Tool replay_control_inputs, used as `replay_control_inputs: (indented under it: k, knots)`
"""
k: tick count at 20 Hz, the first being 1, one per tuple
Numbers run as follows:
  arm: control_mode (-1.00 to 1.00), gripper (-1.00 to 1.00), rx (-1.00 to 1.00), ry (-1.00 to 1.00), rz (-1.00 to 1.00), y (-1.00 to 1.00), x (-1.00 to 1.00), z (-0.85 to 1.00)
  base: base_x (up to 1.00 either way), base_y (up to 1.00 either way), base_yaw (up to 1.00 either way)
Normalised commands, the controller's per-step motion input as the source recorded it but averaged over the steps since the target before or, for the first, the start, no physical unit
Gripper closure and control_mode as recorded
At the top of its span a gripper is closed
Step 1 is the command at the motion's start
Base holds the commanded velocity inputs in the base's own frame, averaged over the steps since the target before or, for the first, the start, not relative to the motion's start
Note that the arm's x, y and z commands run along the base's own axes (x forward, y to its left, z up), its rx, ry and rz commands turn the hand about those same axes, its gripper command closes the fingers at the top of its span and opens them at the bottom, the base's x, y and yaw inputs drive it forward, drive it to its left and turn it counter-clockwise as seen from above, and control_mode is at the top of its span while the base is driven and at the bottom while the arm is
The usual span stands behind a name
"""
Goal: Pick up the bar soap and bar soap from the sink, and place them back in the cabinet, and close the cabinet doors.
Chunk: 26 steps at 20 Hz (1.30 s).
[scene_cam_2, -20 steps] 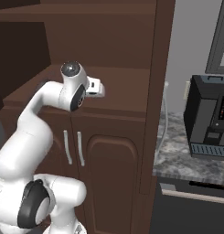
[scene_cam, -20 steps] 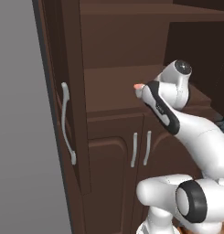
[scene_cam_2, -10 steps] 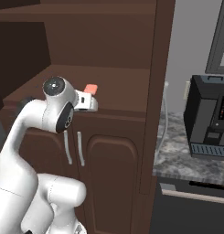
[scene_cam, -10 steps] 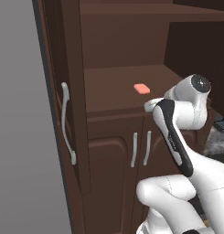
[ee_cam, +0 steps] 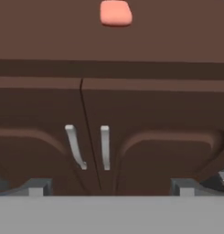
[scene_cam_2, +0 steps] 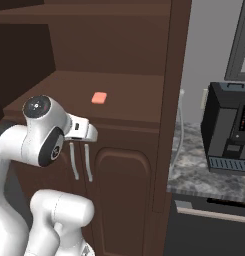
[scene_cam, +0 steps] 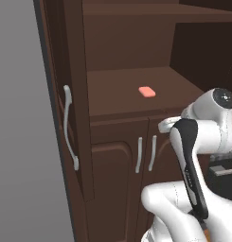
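cabinet (scene_cam: 131,90) shelf | bar soap (scene_cam: 147,91): flat, salmon-orange, rectangular

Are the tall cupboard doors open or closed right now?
Open. The cabinet doors are swung out, leaving the shelf exposed with a bar soap lying on it.

In the left base view's centre, the open cabinet (scene_cam: 131,42) shelf lies bare around one bar soap (scene_cam: 147,91). The open cabinet doors (scene_cam: 65,94) wall the frame's left; the right base view's door (scene_cam_2: 166,100) bounds that side.
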Motion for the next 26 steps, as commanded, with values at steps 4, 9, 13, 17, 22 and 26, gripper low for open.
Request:
replay_control_inputs:
  k: [4,9,13,17,22,26]
  knots:
    - [-1.00,-1.00,0.00,0.12,0.00,0.00,-0.68,0.02,0.00,0.00,0.00]
    - [-1.00,-1.00,0.00,0.10,0.00,0.00,-0.15,0.05,0.00,0.00,0.00]
    - [-1.00,-1.00,0.00,0.04,0.00,0.00,0.01,0.07,0.00,0.00,0.00]
    - [-1.00,-1.00,0.00,0.07,0.00,0.00,0.03,0.18,0.00,0.00,0.00]
    - [-1.00,-1.00,0.00,0.08,0.00,0.00,0.00,0.14,0.00,0.00,0.00]
    - [-1.00,-1.00,0.00,0.01,0.00,0.00,0.00,0.07,0.00,0.00,0.00]
